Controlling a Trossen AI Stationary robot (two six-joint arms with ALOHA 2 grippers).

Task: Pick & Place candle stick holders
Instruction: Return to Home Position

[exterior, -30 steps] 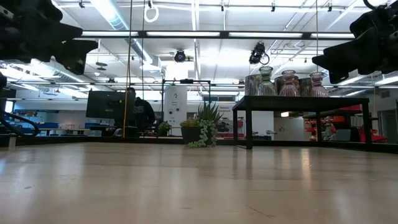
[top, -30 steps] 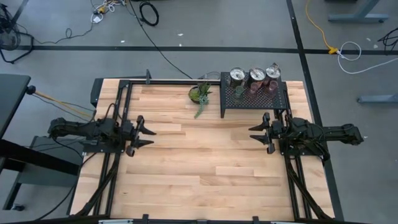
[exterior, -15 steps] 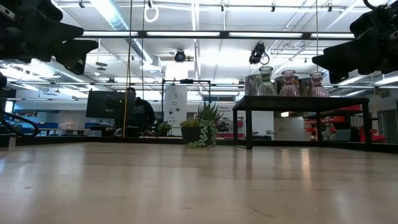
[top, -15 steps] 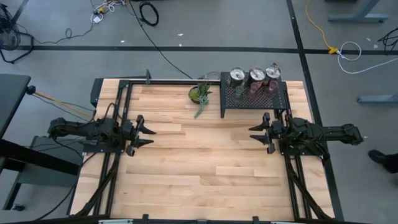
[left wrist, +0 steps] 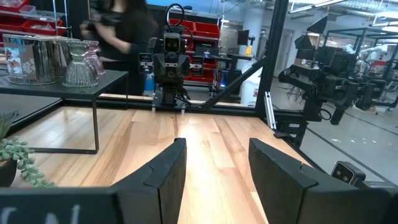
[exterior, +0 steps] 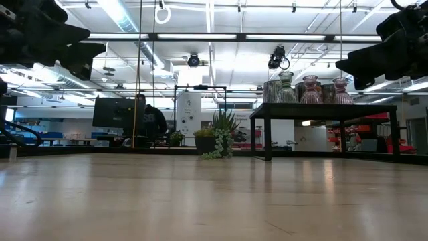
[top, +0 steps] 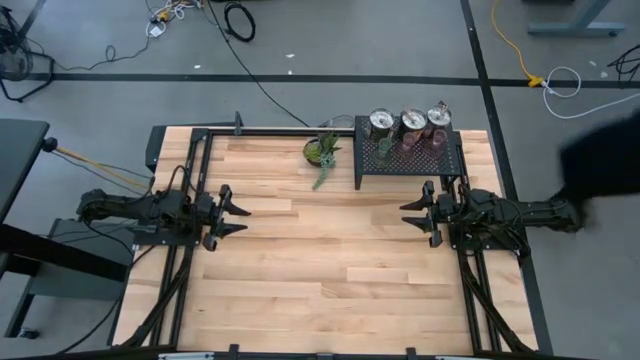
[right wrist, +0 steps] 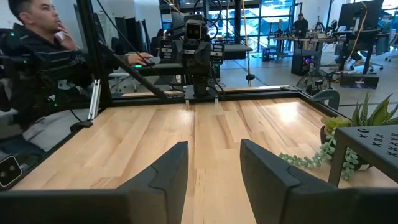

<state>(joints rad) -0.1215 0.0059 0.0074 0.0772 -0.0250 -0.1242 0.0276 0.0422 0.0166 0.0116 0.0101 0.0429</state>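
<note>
Six candle stick holders stand on top of the black mesh rack (top: 408, 160) at the table's far right: three silver ones (top: 381, 123) in the back row, an olive-green glass one (top: 384, 148) and two pink glass ones (top: 410, 145) in front. They also show in the low view (exterior: 285, 88) and the left wrist view (left wrist: 79, 64). My left gripper (top: 238, 215) is open and empty at the table's left side. My right gripper (top: 409, 216) is open and empty at the right side, just nearer than the rack.
A small green potted plant (top: 322, 152) stands left of the rack at the far edge. A dark shape (top: 605, 165) of a person shows on the floor beyond the table's right edge. People stand in the room behind (exterior: 150, 120). Bare wood lies between the arms.
Both arms have kept still. A person has come in on the floor at the right of the table, from the picture's edge toward the right arm's base.
</note>
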